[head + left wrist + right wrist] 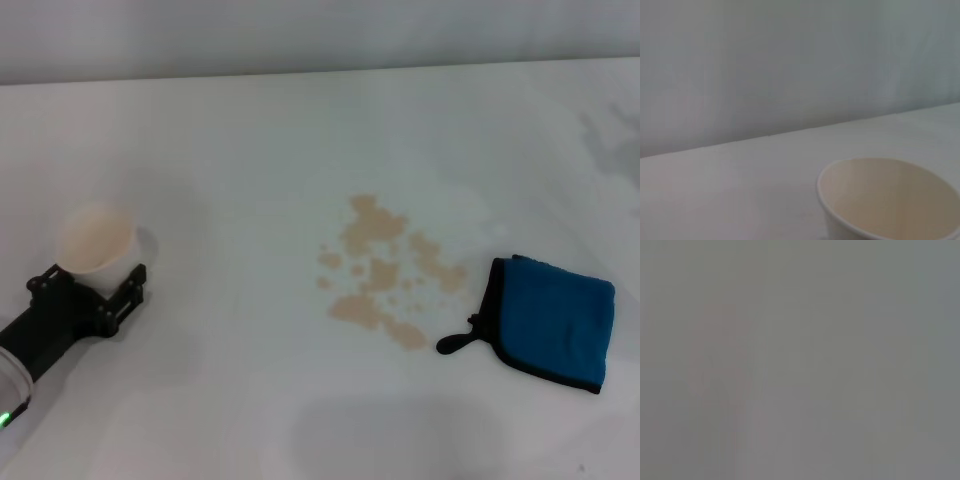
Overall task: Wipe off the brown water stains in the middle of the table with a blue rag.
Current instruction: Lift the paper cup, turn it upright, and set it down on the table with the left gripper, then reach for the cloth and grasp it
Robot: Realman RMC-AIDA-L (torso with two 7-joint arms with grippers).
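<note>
The brown water stains lie as a cluster of tan blotches in the middle of the white table. The blue rag, folded and black-edged with a small black loop tab, lies flat just right of the stains. My left gripper is at the table's left, far from rag and stains, with its fingers spread on either side of the base of a white paper cup. The cup's rim fills the lower part of the left wrist view. My right gripper is out of view; the right wrist view shows only plain grey.
A pale wall runs behind the table's far edge. Bare tabletop lies between the cup and the stains, and in front of the stains.
</note>
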